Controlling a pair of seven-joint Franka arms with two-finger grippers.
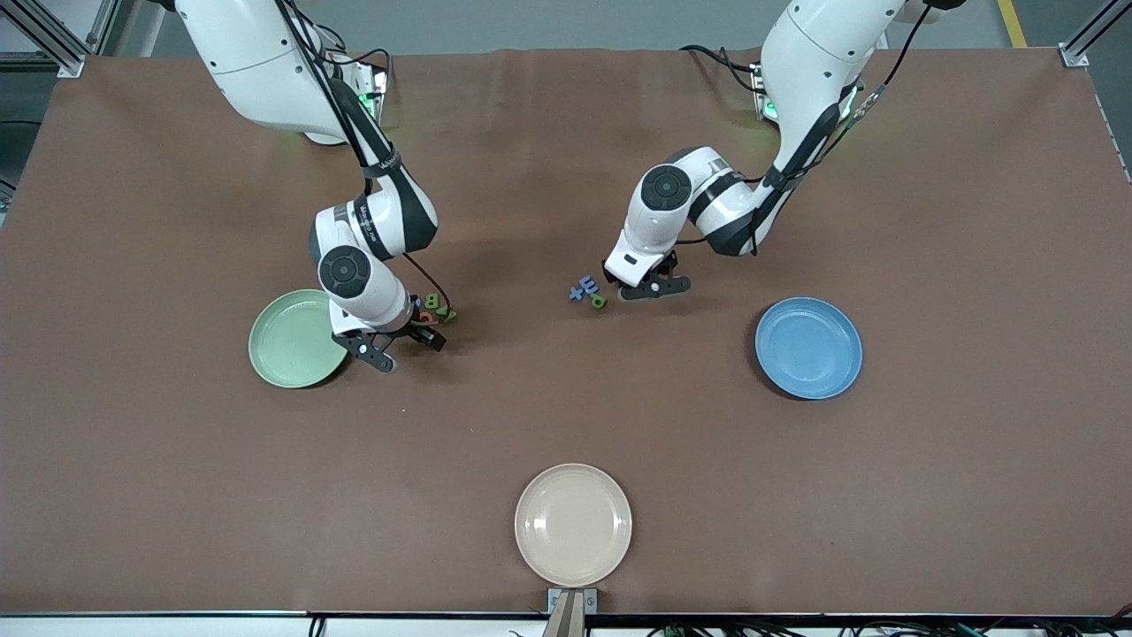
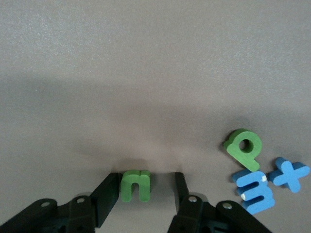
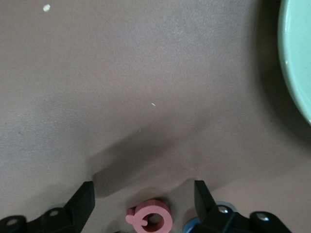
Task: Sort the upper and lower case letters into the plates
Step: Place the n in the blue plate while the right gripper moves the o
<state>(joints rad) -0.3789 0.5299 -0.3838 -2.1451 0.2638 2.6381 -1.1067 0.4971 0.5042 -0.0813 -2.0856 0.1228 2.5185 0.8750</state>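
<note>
I should close my left claw (image 2: 146,191) squarely on the small green foam letter n (image 2: 135,185) lying between its half-spread fingers, not yet gripped, then lift straight. It sits low at mid-desk. My right claw (image 3: 144,199), wide open and empty, straddles the pink foam ring-shaped letter (image 3: 150,219) beside the pale green glossy plate (image 1: 296,339); the bright blue glossy plate (image 1: 808,347) lies toward my left arm's end.

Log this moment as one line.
left hand: open around green n | right hand: open around pink letter | plates: none filled
</note>
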